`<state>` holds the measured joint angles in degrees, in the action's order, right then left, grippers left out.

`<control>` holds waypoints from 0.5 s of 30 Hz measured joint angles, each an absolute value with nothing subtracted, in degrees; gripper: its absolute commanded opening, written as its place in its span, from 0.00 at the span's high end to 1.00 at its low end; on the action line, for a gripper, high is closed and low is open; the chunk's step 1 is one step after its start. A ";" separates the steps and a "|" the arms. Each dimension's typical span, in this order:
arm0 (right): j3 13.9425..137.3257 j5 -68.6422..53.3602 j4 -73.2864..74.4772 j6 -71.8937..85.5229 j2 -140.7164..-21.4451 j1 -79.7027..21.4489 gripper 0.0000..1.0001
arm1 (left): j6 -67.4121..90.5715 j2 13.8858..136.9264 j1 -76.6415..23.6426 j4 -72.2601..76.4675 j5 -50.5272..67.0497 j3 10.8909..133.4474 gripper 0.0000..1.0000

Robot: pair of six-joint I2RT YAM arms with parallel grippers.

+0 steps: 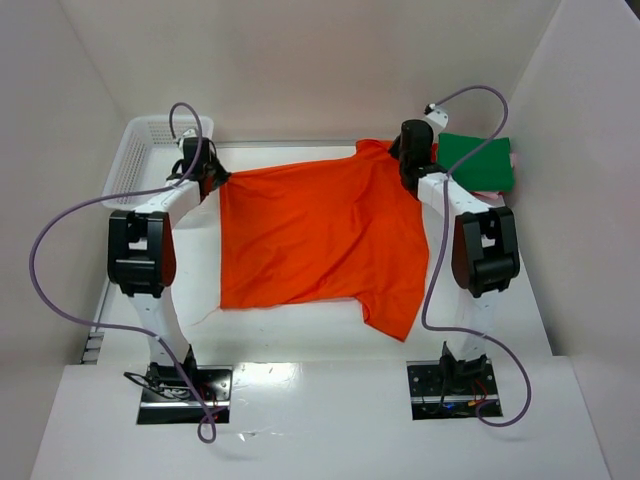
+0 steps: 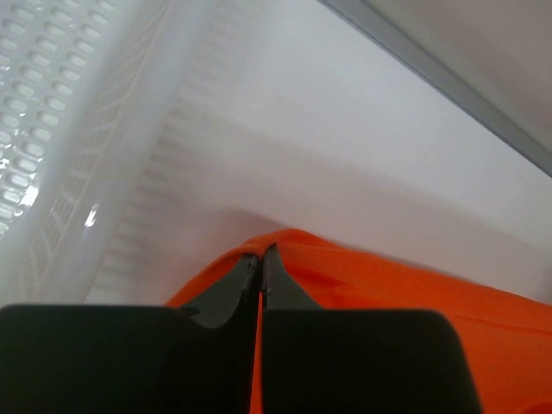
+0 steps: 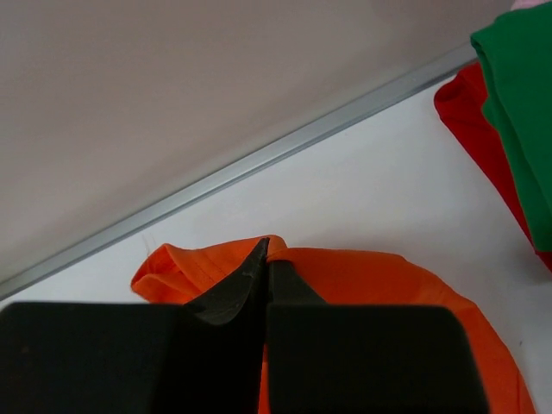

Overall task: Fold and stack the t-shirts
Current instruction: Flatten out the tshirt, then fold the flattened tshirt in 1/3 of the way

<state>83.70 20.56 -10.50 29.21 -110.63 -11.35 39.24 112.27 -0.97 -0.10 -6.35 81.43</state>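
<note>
Orange t-shirt (image 1: 320, 235) lies crosswise, sleeves pointing right.

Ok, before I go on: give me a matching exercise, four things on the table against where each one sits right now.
Things:
1. orange t-shirt
2. green t-shirt
3. red t-shirt
4. mesh basket

Places:
A. far left corner of the table
B. folded, on top of the far right pile
C. spread out in the middle, pinched by the left tool and the right tool
D. under the green one, only an edge showing

Pairs: 1-C, 2-B, 3-D, 4-A.
</note>
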 measured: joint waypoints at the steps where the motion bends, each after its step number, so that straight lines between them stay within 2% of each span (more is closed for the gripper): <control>1: 84.49 20.40 -10.48 29.02 -111.20 -11.35 1.00 | 39.22 112.71 -0.93 0.16 -6.17 81.95 1.00; 8: 85.21 20.05 -10.37 28.10 -111.87 -11.35 1.00 | 37.87 118.10 -0.89 0.47 -2.68 88.44 1.00; 15: 84.03 19.51 -10.50 28.91 -111.57 -11.35 1.00 | 36.34 118.85 -0.89 -0.08 -1.32 89.54 1.00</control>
